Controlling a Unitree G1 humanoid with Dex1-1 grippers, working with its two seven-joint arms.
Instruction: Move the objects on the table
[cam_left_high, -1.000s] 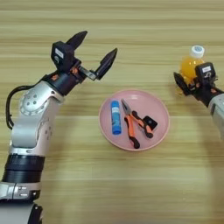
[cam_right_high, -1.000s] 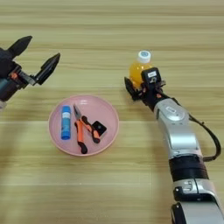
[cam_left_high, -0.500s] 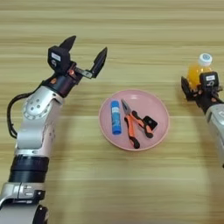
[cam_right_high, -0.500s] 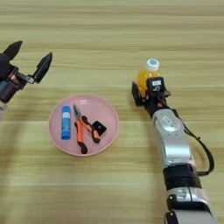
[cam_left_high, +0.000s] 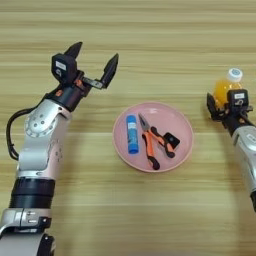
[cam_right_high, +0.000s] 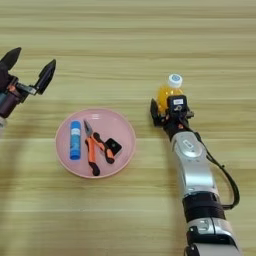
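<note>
The upright orange-juice bottle (cam_right_high: 169, 94) stands right of the pink plate (cam_right_high: 122, 150), clasped by the right gripper (cam_right_high: 167, 107) just at its near side, while the left gripper (cam_left_high: 92, 64) hovers spread wide, empty, far-left.

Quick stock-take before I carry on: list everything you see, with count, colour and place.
Plate: one, pink, round, table centre.
Glue stick: one, blue, on the plate's left side.
Pliers: one, orange-and-black handles, mid-plate.
Block: one, black, on the plate, right of the pliers.
Juice bottle: one, orange, white cap, right of the plate.
Table: one, light-brown wood.
Left tool: open, up-left of the plate.
Right tool: around the bottle.
</note>
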